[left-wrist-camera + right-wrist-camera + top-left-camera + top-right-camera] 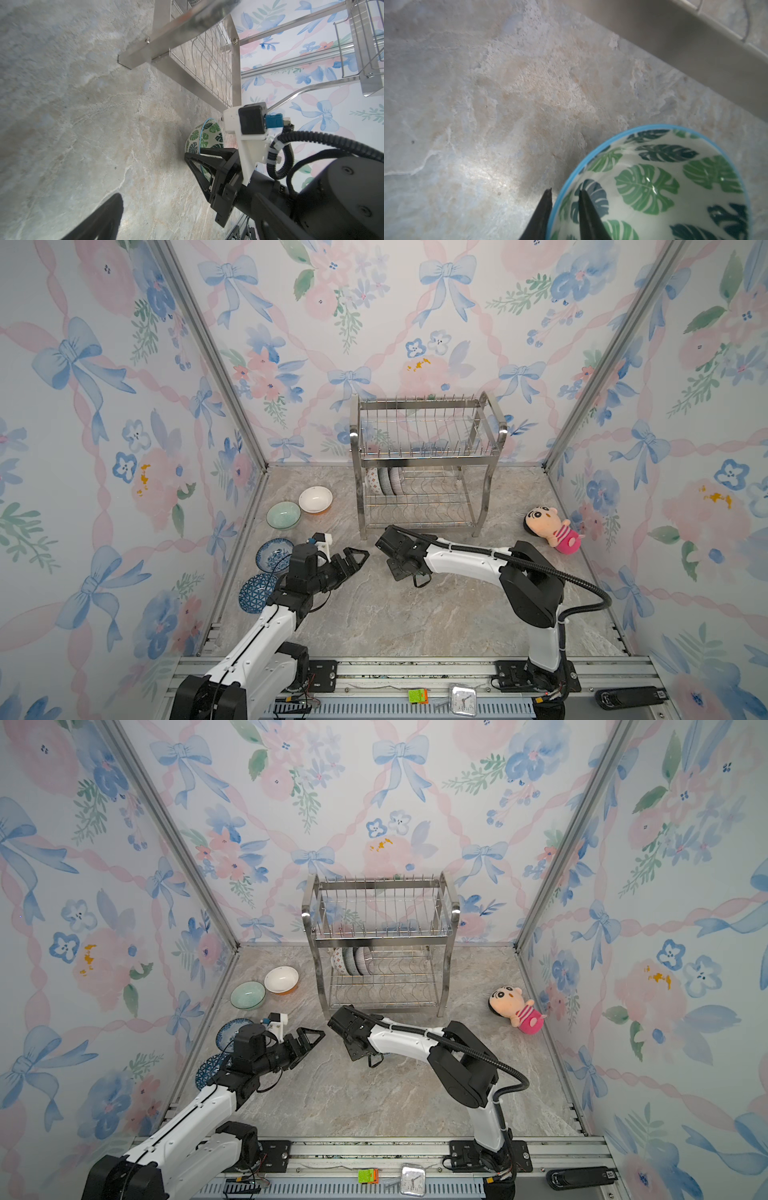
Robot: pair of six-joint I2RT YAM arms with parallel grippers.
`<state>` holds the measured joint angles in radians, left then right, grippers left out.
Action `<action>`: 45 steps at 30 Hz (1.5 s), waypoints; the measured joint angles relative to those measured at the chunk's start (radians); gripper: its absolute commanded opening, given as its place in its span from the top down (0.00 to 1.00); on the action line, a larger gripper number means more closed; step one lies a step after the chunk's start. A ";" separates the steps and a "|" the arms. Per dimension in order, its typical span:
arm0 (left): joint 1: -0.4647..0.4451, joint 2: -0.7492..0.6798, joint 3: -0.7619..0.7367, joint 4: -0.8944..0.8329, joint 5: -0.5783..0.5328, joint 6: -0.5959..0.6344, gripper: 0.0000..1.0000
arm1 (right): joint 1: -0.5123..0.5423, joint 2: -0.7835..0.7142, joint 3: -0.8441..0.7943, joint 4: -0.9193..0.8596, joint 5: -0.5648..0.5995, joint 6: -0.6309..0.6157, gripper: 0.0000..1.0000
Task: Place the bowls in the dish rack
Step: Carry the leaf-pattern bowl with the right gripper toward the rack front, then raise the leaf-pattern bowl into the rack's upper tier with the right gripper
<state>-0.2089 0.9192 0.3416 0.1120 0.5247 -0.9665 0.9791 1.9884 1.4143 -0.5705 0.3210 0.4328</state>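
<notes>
In a top view left gripper gaping, empty, stainless wire dish rack ahead of it; in left wrist view right gripper down on glossy round green leaf bowl; in right wrist view fingers straddling thin blue rim, pinch unconfirmable: grasping step, next likely needing firm clamp, lift, upright slotting.

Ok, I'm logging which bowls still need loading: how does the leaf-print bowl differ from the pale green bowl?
The leaf-print bowl is white with green leaves and a blue rim; the pale green bowl is plain. The right gripper straddles the leaf-print bowl's rim, one finger inside and one outside; nothing touches the pale green bowl. Neither is in the dish rack yet.
</notes>
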 measured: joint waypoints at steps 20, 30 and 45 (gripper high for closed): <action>0.000 0.000 -0.001 0.000 0.000 0.000 0.02 | 0.003 -0.075 -0.048 0.052 0.011 -0.022 1.00; -0.017 0.001 0.039 -0.024 -0.010 0.023 0.02 | -0.027 -0.236 -0.184 0.182 -0.077 -0.023 1.00; -0.226 0.164 0.380 -0.140 -0.193 0.163 0.02 | -0.316 -0.571 -0.515 0.658 -0.303 0.014 1.00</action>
<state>-0.4347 1.0836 0.7219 -0.0284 0.3313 -0.8032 0.6628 1.4178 0.8989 0.0879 0.0177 0.4469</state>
